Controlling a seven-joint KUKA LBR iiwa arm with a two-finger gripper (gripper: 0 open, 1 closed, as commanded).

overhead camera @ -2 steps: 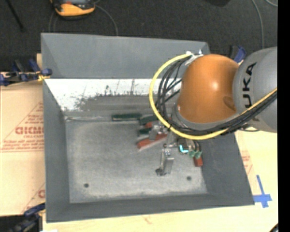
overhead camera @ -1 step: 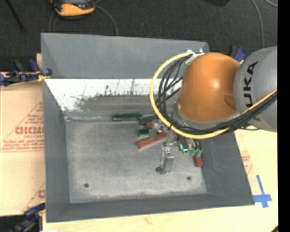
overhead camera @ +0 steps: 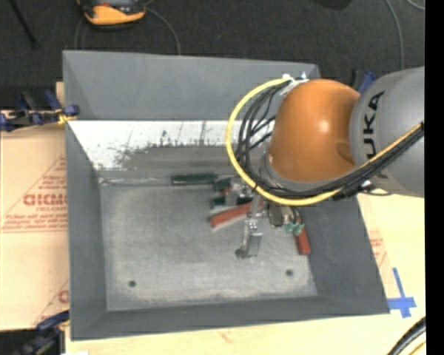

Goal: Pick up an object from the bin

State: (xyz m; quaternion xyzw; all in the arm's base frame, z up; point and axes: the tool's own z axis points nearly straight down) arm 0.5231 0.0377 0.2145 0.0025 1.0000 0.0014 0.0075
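Note:
My gripper (overhead camera: 246, 248) hangs below the orange wrist cover, low over the bin floor right of centre. A red flat piece (overhead camera: 226, 217) lies just to its upper left, close to the gripper's metal body. Right of the gripper lies a small red stick with a green end (overhead camera: 301, 238), slightly apart from it. A teal and dark small part (overhead camera: 223, 191) sits above the red piece, partly hidden under the arm's cables.
A dark green pen-like stick (overhead camera: 192, 178) lies near the bin's back wall, left of the arm. The arm and its cables cover the bin's right rear corner. Bare grey floor stretches across the left and front.

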